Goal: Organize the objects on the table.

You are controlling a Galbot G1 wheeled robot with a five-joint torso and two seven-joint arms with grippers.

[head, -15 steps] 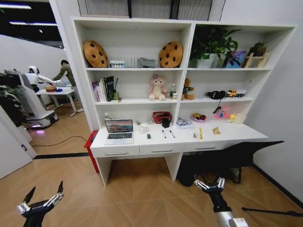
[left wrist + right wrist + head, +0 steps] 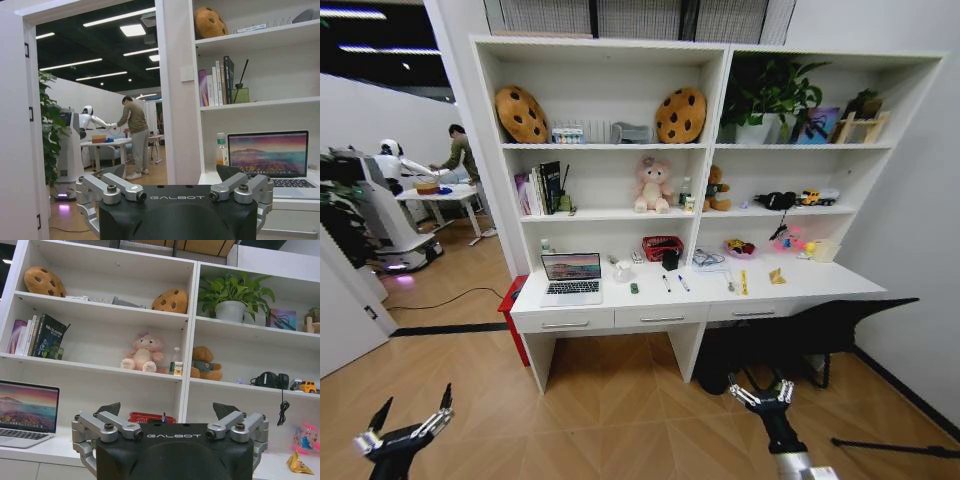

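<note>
The left gripper [image 2: 412, 405] is held well above table height, fingers spread apart and holding nothing; its black housing reads GALBOT in the left wrist view. Ahead, on the white table [image 2: 820, 287], stand an open silver laptop [image 2: 571, 279] with a sunset screen, a tiny green toy car [image 2: 634, 288], two white pens [image 2: 674, 284] and a black pen cup [image 2: 670, 260]. The right gripper [image 2: 760, 388], also marked GALBOT, hovers empty with fingers parted; its wrist view shows a pink plush bear [image 2: 142, 353] on the shelf
</note>
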